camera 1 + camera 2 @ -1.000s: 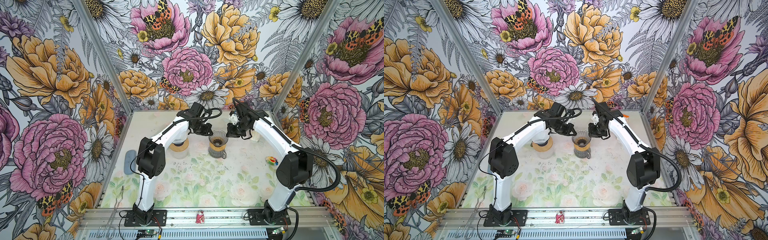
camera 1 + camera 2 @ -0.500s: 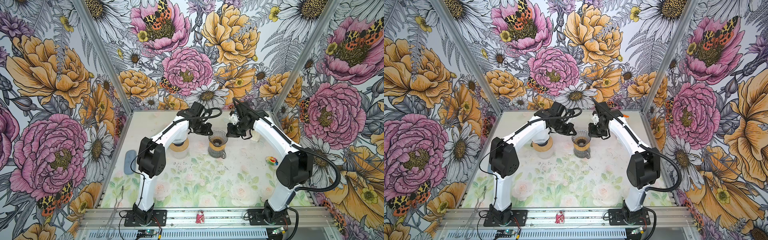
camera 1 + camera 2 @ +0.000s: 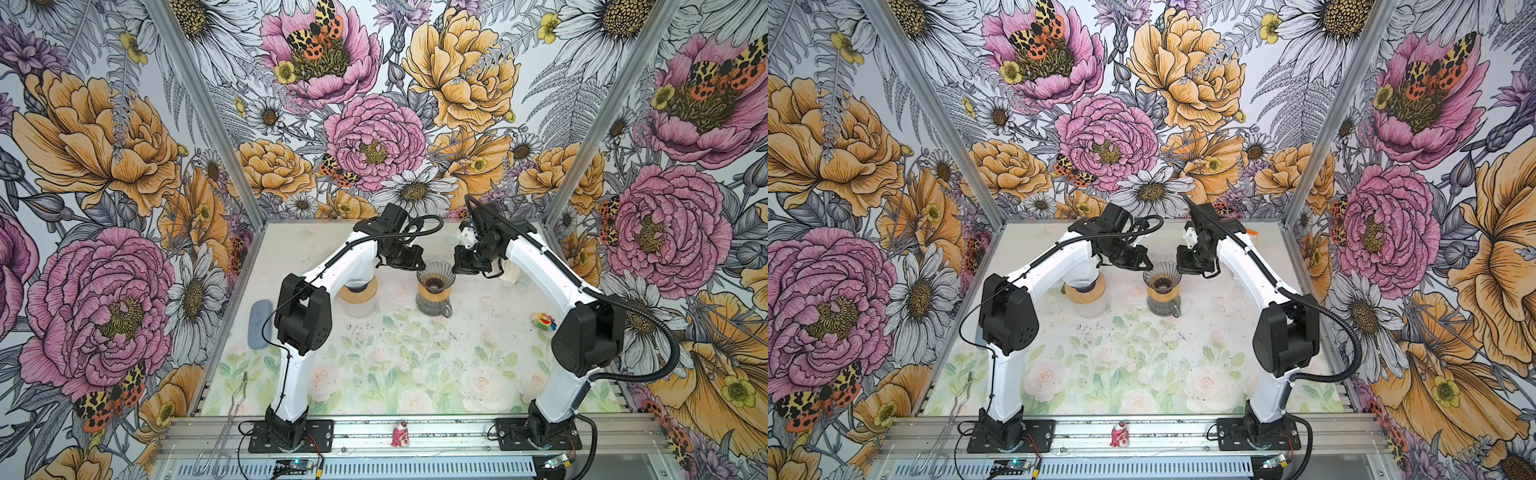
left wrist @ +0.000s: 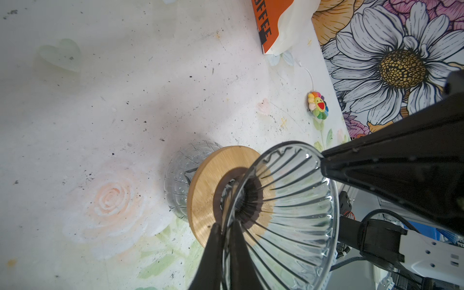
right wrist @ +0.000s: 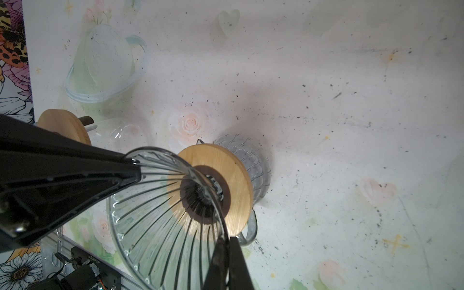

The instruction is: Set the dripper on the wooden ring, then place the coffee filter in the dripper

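Note:
A ribbed clear glass dripper (image 3: 434, 274) (image 3: 1160, 272) sits on a round wooden collar (image 4: 208, 180) over a glass server (image 3: 432, 305) at mid-back of the table. My left gripper (image 3: 419, 261) (image 4: 226, 226) is shut on the dripper's rim from the left side. Shut on the opposite rim is my right gripper (image 3: 455, 266) (image 5: 227, 239). Through the dripper's wall (image 4: 288, 200) (image 5: 163, 206) I see the wooden collar and a dark brown ring. The coffee filter is out of view.
A second glass vessel with a wooden collar (image 3: 358, 293) stands under the left arm. A white and orange coffee bag (image 4: 276, 22) is at the back right, with a rainbow flower toy (image 3: 543, 321) nearer. A grey-blue pad (image 3: 259, 318) lies left and wire tongs (image 3: 232, 411) front left.

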Motion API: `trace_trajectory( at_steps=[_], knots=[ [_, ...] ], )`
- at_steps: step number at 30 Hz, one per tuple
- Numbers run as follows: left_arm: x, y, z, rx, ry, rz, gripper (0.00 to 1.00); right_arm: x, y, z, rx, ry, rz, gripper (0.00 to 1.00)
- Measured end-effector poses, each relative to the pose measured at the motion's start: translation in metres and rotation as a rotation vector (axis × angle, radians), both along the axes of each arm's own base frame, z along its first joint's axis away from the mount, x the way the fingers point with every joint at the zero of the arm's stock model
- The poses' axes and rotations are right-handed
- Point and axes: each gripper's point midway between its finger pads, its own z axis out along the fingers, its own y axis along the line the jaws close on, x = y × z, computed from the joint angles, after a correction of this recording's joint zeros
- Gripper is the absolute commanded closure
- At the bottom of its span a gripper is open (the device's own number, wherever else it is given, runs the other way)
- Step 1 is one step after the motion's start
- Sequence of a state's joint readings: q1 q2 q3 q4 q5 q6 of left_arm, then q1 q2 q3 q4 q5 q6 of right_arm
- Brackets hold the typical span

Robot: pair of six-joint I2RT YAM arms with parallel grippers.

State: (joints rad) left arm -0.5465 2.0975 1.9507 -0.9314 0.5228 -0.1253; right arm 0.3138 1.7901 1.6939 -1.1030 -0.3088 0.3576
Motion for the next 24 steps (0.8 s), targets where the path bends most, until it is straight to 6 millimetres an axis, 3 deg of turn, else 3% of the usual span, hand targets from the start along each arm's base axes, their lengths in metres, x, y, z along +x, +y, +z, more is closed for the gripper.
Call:
trace_trajectory(
  at_steps=[24],
  knots=[
    [0.0017, -0.0006, -0.0032, -0.005, 0.014, 0.004, 0.93, 0.0023, -0.0008, -0.0039, 0.001, 0.001, -0.004, 0.97]
  ],
)
